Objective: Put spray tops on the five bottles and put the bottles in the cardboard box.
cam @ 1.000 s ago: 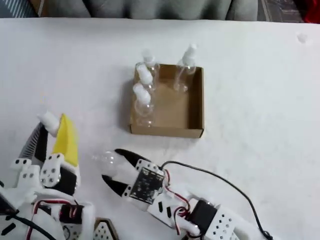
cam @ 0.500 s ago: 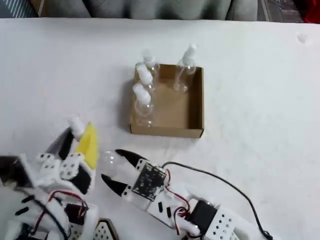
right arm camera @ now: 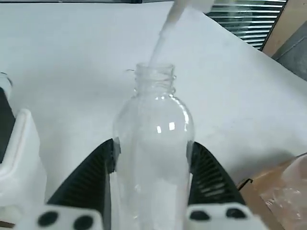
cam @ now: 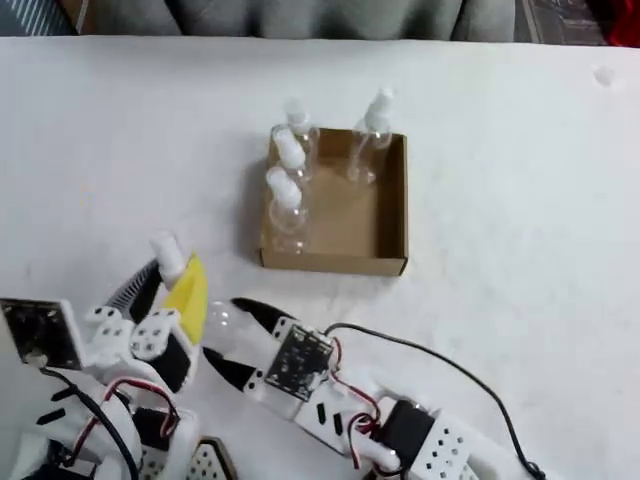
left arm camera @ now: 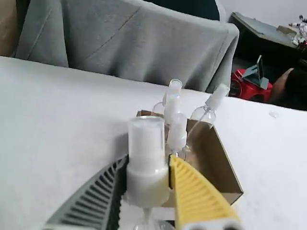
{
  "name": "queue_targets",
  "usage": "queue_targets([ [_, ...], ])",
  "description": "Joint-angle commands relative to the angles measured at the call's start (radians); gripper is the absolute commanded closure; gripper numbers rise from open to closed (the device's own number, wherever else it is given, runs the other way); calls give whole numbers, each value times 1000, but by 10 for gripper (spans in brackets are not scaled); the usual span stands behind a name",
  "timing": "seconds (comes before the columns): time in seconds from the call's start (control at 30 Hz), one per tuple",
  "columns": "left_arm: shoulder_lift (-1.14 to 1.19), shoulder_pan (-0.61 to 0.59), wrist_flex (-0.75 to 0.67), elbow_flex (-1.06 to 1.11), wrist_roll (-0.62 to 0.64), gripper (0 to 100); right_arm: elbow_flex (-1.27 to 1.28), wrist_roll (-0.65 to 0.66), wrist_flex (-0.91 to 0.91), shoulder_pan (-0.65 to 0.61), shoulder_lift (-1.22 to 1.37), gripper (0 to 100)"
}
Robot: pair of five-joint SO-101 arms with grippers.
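My right gripper (cam: 222, 328) is shut on a clear bottle (cam: 220, 320) with no top, near the table's front edge. In the right wrist view the bottle (right arm camera: 153, 139) stands upright between the black fingers (right arm camera: 98, 167), with its neck (right arm camera: 154, 73) uncovered. My left gripper (cam: 168, 264) is shut on a white spray top (cam: 165, 252) just left of that bottle. The spray top (left arm camera: 146, 155) sits between a grey and a yellow finger, and its thin tube (right arm camera: 162, 36) slants down to the neck. The cardboard box (cam: 385, 235) holds several bottles with spray tops (cam: 288, 195).
A black cable (cam: 440, 358) trails from the right arm across the front right of the table. A small white scrap (cam: 603, 75) lies at the far right. A grey cloth-covered seat (left arm camera: 144, 43) stands beyond the far edge.
My left gripper has carried the spray top to the right and now holds it beside the bottle. The right gripper and its bottle have stayed in place.
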Motion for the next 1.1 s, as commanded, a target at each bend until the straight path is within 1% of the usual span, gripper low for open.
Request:
queue_targets([
  [0.0, -1, 68, 60, 6, -28, 976, -64, -12, -24, 30, -2, 983],
  [0.1, -1, 99, 57, 15, -29, 976, -66, -14, -25, 31, -2, 983],
  [0.17, -1, 111, 26, 44, -29, 976, -66, -18, -25, 31, -2, 983],
  [0.27, -1, 114, 0, 81, -29, 976, -68, -77, -25, 33, -2, 983],
  [0.37, -1, 114, 6, 78, -29, 976, -68, -89, -25, 35, -2, 983],
  [0.53, -2, 113, 8, 78, -29, 976, -83, -97, -25, 91, -4, 983],
  [0.63, -2, 113, 8, 78, -29, 974, -83, -97, -25, 96, -4, 983],
  [0.7, -2, 113, 9, 78, -29, 943, -83, -97, -25, 96, -4, 983],
  [0.83, -2, 113, 40, 78, -23, 797, -83, -97, -25, 97, -4, 983],
  [0.9, -2, 108, 41, 78, -23, 740, -83, -97, -25, 97, -4, 983],
  [0.97, -2, 107, 43, 78, -23, 717, -83, -97, -22, 99, -4, 983],
  [1.07, -2, 107, 43, 66, -23, 717, -83, -97, -24, 127, -4, 983],
])
